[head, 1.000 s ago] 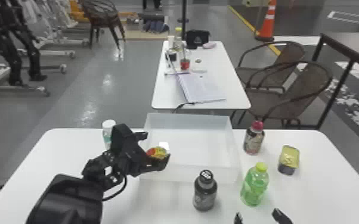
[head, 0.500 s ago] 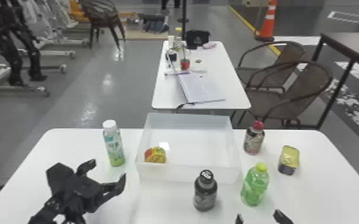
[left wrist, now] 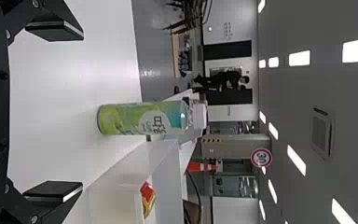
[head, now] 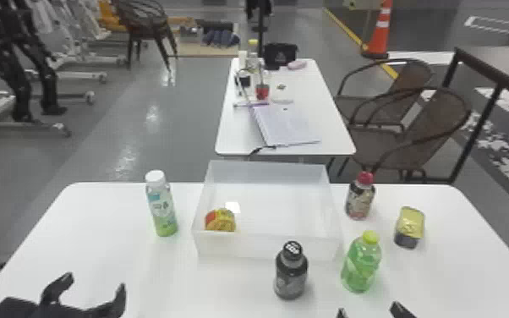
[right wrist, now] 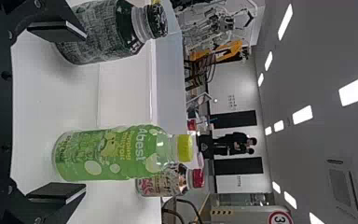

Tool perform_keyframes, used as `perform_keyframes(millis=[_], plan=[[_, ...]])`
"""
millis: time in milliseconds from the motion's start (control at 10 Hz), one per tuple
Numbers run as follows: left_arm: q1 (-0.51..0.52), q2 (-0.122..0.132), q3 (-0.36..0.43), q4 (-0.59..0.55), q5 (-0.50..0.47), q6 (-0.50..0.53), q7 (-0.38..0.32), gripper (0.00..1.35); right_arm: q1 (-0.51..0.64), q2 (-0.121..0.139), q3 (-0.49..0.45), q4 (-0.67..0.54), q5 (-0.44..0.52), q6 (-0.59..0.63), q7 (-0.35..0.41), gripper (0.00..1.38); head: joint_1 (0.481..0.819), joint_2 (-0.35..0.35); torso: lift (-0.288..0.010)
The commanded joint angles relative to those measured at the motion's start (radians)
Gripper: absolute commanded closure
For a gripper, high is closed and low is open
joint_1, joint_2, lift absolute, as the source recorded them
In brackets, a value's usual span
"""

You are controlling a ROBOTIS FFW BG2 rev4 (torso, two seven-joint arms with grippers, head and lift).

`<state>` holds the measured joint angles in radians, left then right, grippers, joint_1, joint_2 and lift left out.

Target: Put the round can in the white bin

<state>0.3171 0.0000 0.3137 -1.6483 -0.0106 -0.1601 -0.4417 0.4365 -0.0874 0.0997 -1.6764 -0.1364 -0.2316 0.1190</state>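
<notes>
While the white table (head: 160, 287) runs out to either side of it, the white bin (head: 266, 247) stands open-topped. Nearer the camera than the bin are the left gripper (head: 94, 283), off to its left, and the right gripper (head: 369, 309), off to its right, both with fingers spread. The green bottle (head: 361, 266) stands by the bin's near right corner; the round can (head: 220, 222) is inside, near the left wall.

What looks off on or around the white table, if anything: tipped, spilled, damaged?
One thing: the round red-and-yellow can looks tipped on its side in the near left corner of the rectangular white plastic bin, a flat end facing the robot rather than up. No spill or damage that I can see.
</notes>
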Motion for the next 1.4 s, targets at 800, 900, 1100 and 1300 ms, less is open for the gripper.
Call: perform_keyframes(millis=[800, 900, 1100, 1300], plan=[[0.131, -0.003, -0.01, -0.013, 0.109, -0.052, 0.146, 0.17, 0.064, 0.0, 0.0, -0.029, 0.003, 0.0, -0.012, 0.16, 0.549, 0.0, -0.1], [0.131, -0.003, -0.012, -0.013, 0.11, -0.049, 0.146, 0.17, 0.064, 0.0, 0.0, -0.029, 0.004, 0.0, -0.012, 0.16, 0.549, 0.0, -0.1], [0.129, -0.003, -0.022, -0.013, 0.118, -0.044, 0.146, 0.17, 0.064, 0.0, 0.0, -0.029, 0.003, 0.0, -0.012, 0.16, 0.549, 0.0, -0.1], [0.129, -0.003, -0.027, -0.011, 0.123, -0.044, 0.152, 0.17, 0.062, 0.0, 0.0, -0.029, 0.003, 0.0, -0.012, 0.16, 0.549, 0.0, -0.1]])
